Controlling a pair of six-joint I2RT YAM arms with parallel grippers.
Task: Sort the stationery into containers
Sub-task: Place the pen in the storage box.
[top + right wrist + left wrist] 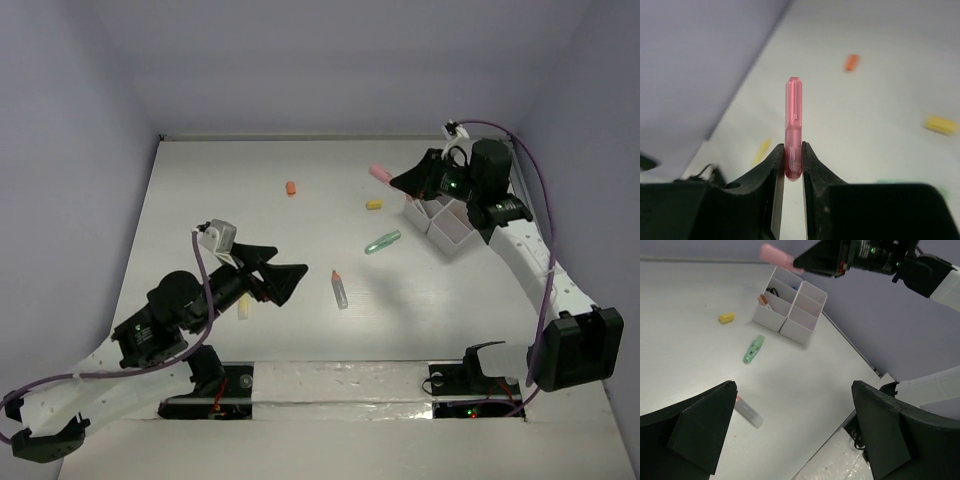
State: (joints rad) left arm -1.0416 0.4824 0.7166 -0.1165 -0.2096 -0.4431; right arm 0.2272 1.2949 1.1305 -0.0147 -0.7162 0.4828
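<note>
Black fingers [776,167] of the right gripper [793,150] are pinching only the end of a pink pen [793,110] sticking ahead of this claw, so it is probably risking to tilt and miss the white tray [771,320] well below, while the left gripper [794,387] is gaping empty.

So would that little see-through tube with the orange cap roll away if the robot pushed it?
Probably, if nudged from the side: the clear orange-capped tube looks round and lies flat on the smooth white table. It seems small and plastic, so it is likely light and stiff. Its smooth side may slip in a grip.
</note>
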